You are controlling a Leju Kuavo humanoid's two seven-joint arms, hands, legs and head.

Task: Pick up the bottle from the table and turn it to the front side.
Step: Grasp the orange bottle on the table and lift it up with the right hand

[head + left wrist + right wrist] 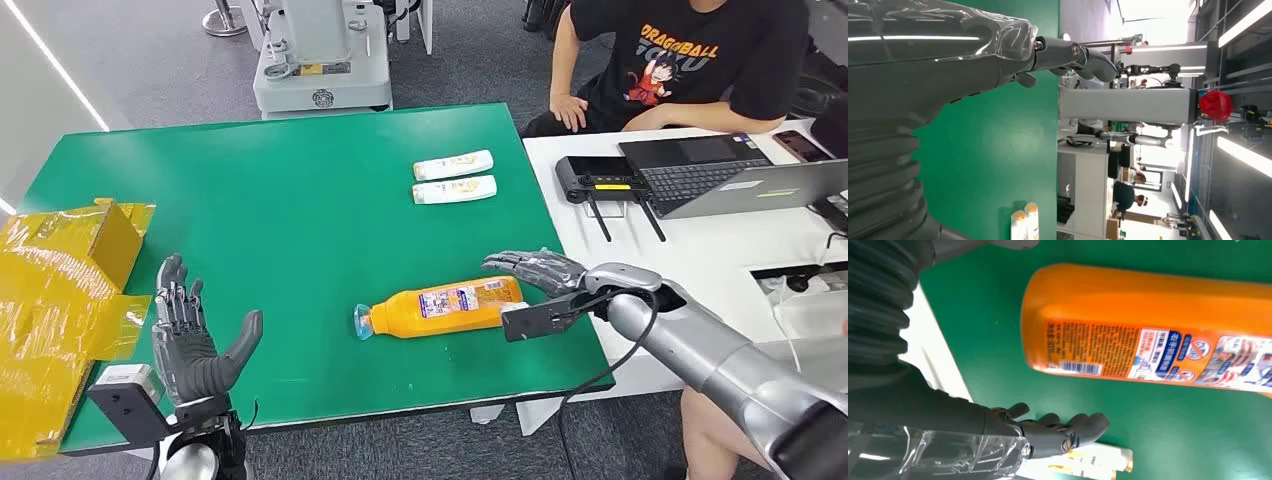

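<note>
The green table [300, 190] carries an orange bottle [445, 307] lying on its side, its base end just beside the right hand's [535, 270] fingers [1068, 432], which are spread apart and grasp nothing, reaching over the base without touching it. The bottle looks like stiff, smooth plastic, probably full and fairly heavy, so it may roll or slip; the broad middle under the label [1128, 352], a little beyond the fingertips, seems the surest hold. The left hand [195, 345] is released, fingers splayed upward, well apart from the bottle.
</note>
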